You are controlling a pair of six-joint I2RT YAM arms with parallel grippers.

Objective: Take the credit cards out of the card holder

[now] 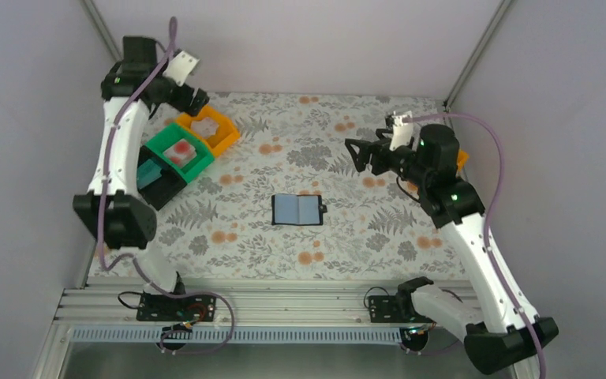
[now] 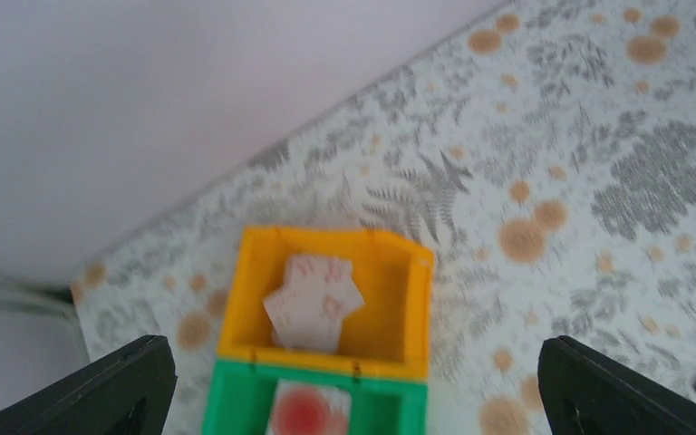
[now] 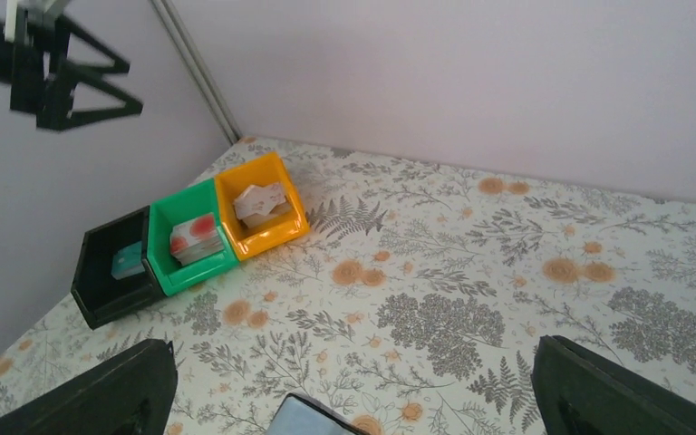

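Leftmost, a wall [image 1: 24,158] runs tight along the edge of the table [image 1: 347,249]. Three bins stand touching in a row just beside it, slanting toward the far left corner. The black bin [image 1: 164,191] holds a teal card [image 3: 128,261] that leans against its inner wall, partly hidden by the rim. The green bin [image 1: 199,167] next to it holds a red-blotched card [image 3: 190,240] lying roughly flat. The orange bin [image 1: 226,133] holds pale pieces [image 2: 314,299] whose print is too blurred to read. The left gripper [image 1: 196,99] hangs above the orange bin, its fingers spread wide with nothing between them; in its own wrist view only the tips show, cut off at the lower corners. Toward the middle, flowered cloth lies open on every side of the card holder [image 1: 297,209]. It is spread flat with its grey-blue inside up and its long axis left to right across the table. Its small tab [image 1: 323,210] points right, and its pockets are too small to make out. The right wrist view catches only one corner of it at the bottom edge. Farther right, the right gripper [image 1: 357,155] is raised above the cloth, well apart from the holder. It points left, jaws wide and holding nothing, and the right wall stands close behind its arm.
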